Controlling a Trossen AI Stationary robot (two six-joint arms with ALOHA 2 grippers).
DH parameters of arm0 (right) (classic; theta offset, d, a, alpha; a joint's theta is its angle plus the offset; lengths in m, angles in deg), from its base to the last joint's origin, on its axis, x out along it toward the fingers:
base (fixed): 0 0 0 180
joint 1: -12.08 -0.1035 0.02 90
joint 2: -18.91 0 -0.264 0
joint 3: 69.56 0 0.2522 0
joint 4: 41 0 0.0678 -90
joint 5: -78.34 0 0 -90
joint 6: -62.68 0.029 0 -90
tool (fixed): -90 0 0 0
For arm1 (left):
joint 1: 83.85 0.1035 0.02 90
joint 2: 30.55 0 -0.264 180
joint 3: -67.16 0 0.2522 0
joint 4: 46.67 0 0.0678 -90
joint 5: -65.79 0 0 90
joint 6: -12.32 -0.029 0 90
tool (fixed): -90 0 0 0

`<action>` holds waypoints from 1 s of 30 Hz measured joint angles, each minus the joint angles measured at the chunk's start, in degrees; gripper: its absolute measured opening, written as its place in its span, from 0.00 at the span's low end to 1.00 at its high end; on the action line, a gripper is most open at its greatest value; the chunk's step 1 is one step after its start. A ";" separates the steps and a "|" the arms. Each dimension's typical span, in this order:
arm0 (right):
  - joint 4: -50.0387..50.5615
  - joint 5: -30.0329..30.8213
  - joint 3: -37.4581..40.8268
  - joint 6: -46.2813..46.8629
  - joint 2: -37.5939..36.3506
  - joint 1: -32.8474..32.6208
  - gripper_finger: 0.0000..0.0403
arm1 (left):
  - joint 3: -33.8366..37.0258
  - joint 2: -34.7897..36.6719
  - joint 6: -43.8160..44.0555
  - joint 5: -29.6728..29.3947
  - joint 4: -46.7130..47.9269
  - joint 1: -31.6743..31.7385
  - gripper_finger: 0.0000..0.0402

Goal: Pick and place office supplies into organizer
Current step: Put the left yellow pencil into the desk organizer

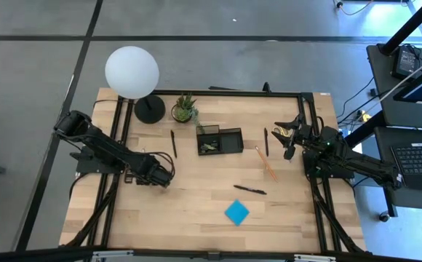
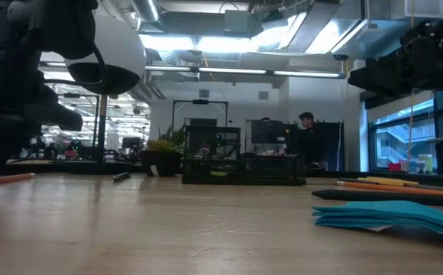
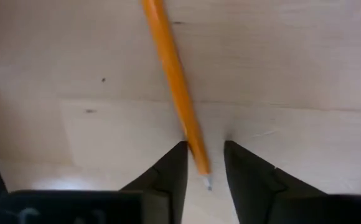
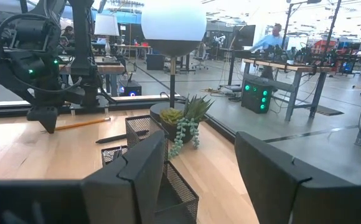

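Observation:
My left gripper (image 3: 204, 168) is low over the table's left half (image 1: 160, 175) and open. Its fingers stand on either side of the sharpened end of an orange pencil (image 3: 175, 81) that lies on the wood. The pencil also shows in the right wrist view (image 4: 84, 123), sticking out from under that gripper (image 4: 46, 126). My right gripper (image 4: 199, 180) is open in the air near the table's right edge (image 1: 291, 137). The black mesh organizer (image 1: 220, 140) stands mid-table with small things inside. On the table lie a second orange pencil (image 1: 265, 164), black pens (image 1: 173, 143) (image 1: 266, 141) (image 1: 249, 190) and the blue sticky-note pad (image 1: 236, 212). My left gripper comes at the orange pencil from above, pointing down, with its fingers across the pencil's tip end (image 3: 199, 158). One finger (image 3: 177, 163) stands very close to the pencil. I cannot tell whether it touches. The pencil lies flat on the table.
A white globe lamp (image 1: 132, 71) on a round black base (image 1: 150, 110) and a small potted plant (image 1: 185, 109) stand at the far edge, left of the organizer. A black frame rims the table (image 1: 307, 94). Bare wood lies along the near edge.

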 joint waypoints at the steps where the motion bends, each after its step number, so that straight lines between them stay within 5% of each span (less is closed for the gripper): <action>1: 0.00 0.00 0.00 0.00 -0.02 -0.02 0.50 | 0.00 0.00 -1.32 -0.17 -0.03 0.00 0.21; 8: 0.00 0.00 0.00 0.12 0.00 -0.02 0.50 | 0.12 -0.04 -22.20 -2.52 0.19 -0.07 0.03; 12: 0.00 0.00 -0.01 1.55 0.00 -0.02 0.50 | 0.21 0.01 -39.94 -3.06 -1.92 -0.27 0.02; 18: -0.01 0.00 0.00 5.67 -0.01 -0.02 0.50 | 0.39 -0.09 -63.85 -5.68 -17.62 -1.35 0.01; 23: -0.09 -0.02 0.00 9.25 0.00 -0.02 0.50 | 0.44 -1.46 -74.64 -12.61 -29.39 -1.62 0.00; 30: -1.71 -1.03 0.00 15.57 -0.04 -0.07 0.50 | -0.57 -9.23 -79.04 -12.68 -37.38 -0.74 0.00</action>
